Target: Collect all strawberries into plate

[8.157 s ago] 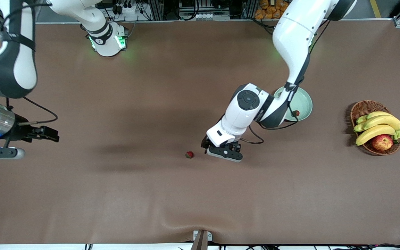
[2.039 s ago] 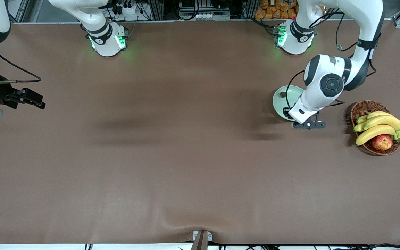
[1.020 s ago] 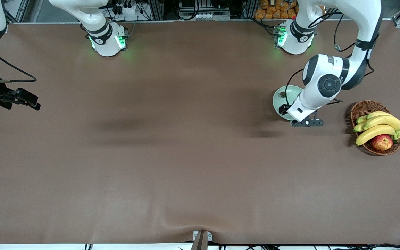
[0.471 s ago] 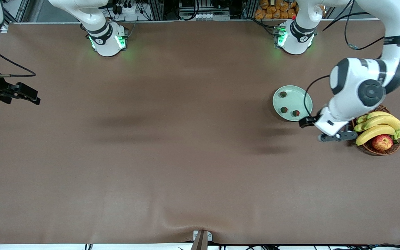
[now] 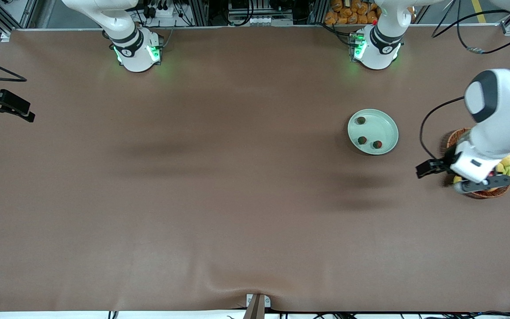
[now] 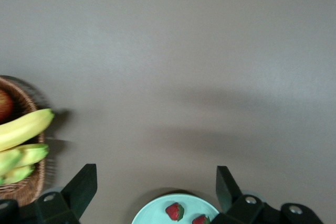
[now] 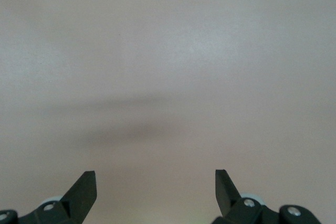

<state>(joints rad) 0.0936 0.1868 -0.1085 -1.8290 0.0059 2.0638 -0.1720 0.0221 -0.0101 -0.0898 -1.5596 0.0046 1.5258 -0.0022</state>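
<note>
Front view: a long brown table (image 5: 237, 199) with two white robot arms. The pale mint-green plate (image 5: 388, 126) sits toward the left arm's end of the table, and all three strawberries (image 5: 362, 140) lie inside it, two close together and one apart near the rim. The left gripper (image 5: 463, 177) hangs over the wicker basket (image 5: 452, 137) of fruit just beside the plate, carrying nothing. The right gripper (image 5: 5, 106) waits at the right arm's end, well apart from everything.

Left wrist view: the left gripper's two black fingers (image 6: 81, 184) stand wide apart with nothing between them. Just below them is the plate's edge, with two strawberries showing on it. The basket, holding yellow bananas (image 6: 23, 129) and the red edge of an apple (image 6: 4, 104), sits beside one finger.

Right wrist view: the right gripper's fingers (image 7: 84, 187) are also spread wide and empty, over bare table.

No strawberry is visible loose on the table, so the collecting looks finished; I judge nothing is left but for the arms to pull clear.
</note>
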